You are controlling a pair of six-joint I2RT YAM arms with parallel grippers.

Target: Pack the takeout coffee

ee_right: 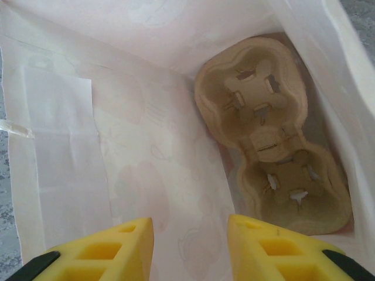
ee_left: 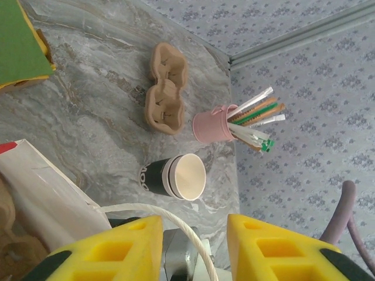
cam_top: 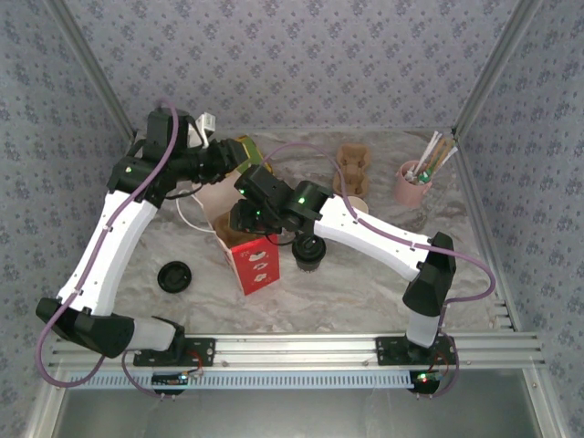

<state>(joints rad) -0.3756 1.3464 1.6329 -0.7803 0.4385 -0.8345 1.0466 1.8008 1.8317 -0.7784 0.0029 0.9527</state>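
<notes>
**A:** So, why is the left end effector (ee_left: 193,227) parked at the far left, beside the top of the paper bag (cam_top: 254,266)?

**B:** I'd judge it's there to steady the bag's mouth. The bag's white cord handle (ee_left: 167,214) runs through the gap between its yellow fingers. They stand apart and aren't pinched on the cord.

**A:** And the right end effector (ee_right: 190,229)?

**B:** It angles down into the open bag, fingers apart with nothing between them. A pulp cup carrier (ee_right: 270,140) lies flat at the bottom, probably as a seat for the drink.

**A:** Where's the takeout coffee (cam_top: 310,253)?

**B:** Upright on the tabletop (cam_top: 365,283), just right of the bag, under the right forearm. Neither end effector is touching it.

**A:** How are the arms posed?

**B:** The left arm stretches up the left side, then bends rightward toward the bag. The right arm reaches leftward across the middle, wrist tipped down over the bag's mouth.
</notes>
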